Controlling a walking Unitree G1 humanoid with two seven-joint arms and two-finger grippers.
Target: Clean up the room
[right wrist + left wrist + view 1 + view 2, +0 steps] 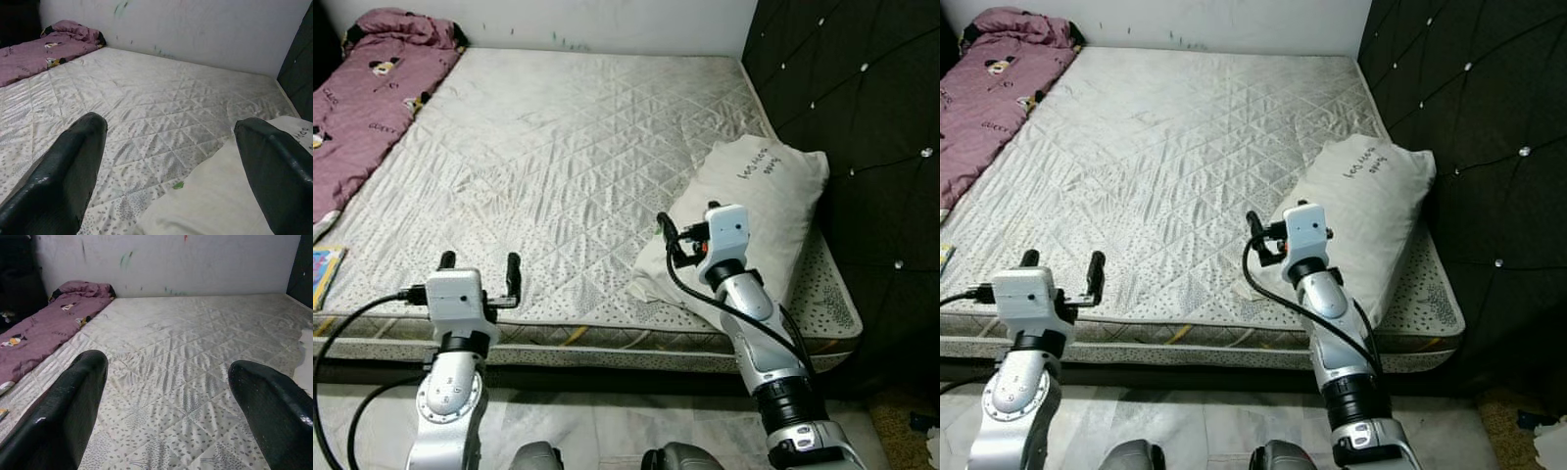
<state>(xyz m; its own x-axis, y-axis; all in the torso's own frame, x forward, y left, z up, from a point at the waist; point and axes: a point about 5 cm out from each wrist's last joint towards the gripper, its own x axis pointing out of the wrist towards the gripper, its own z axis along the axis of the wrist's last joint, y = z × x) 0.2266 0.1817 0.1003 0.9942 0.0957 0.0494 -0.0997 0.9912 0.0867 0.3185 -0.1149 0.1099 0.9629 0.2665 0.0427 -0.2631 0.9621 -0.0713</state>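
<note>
Pillow [759,211] is the thing in hand, I judge: white, with dark writing near its top, lying aslant on the mattress [568,147] at the bed's right side, its upper end against the dark tufted headboard [862,117] and its lower corner reaching the near edge; it looks soft, light and limp, so it will sag and fold when lifted, and its cloth cover should give the fingers a fair bite rather than slip; nothing about it seems fragile. The best hold is probably the near left corner or the left edge, where the cloth bunches and a pinch can gather both cover and filling; a grip on the flat middle would likely slide off.

The right gripper [668,238] hovers just over that near left edge, fingers spread wide and holding nothing; in the right wrist view the pillow lies beneath and between them, with a small green fleck [178,185] on the mattress just beside the pillow's edge.

The left gripper [480,275] hangs at the near edge of the bed, well apart from the pillow, also wide open and empty.

Farther off, a mauve printed quilt [367,93] lies along the left side, and a colourful flat thing [323,274] shows at the left edge.
</note>
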